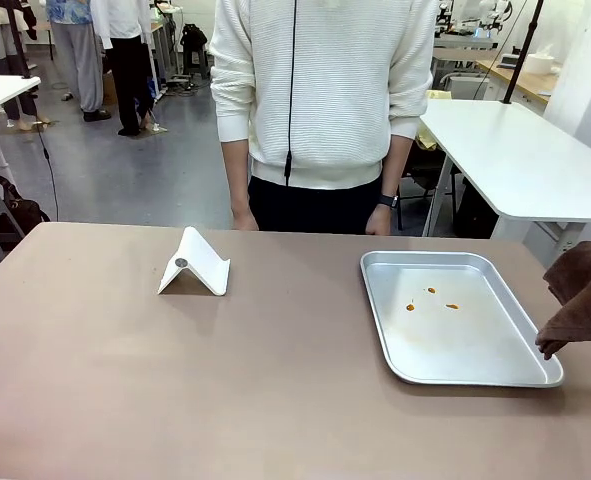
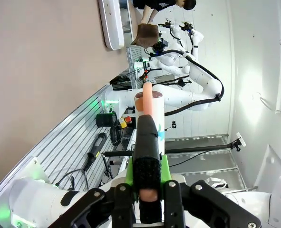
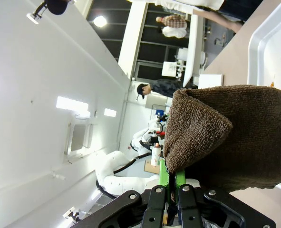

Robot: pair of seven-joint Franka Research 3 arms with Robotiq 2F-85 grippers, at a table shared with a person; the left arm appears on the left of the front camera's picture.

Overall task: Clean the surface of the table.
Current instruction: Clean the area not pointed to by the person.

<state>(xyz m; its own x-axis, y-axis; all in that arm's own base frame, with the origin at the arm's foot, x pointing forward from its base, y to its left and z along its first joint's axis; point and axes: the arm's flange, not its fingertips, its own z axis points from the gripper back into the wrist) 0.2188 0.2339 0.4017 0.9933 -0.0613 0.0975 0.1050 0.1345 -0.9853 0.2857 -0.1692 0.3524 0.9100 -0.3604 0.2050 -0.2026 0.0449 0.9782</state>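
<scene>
1. The right gripper (image 3: 172, 183) has its jaws clamped on a brown cloth (image 3: 230, 137), which hangs at the table's right edge, just beside the right rim of a metal tray (image 1: 425, 257).
2. The left gripper (image 2: 147, 156) has its jaws pressed tight on a white bottle (image 2: 154, 108) with a peach top.
3. The table (image 1: 275, 380) spreads tan and wide, with a person (image 1: 325, 90) standing at its far edge.

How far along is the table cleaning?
Done: nothing visibly wiped; orange spots sit in the metal tray. In hand: right hand shut on a brown cloth by the tray's right edge; left hand shut on a white bottle. Left: wiping the table.
</scene>
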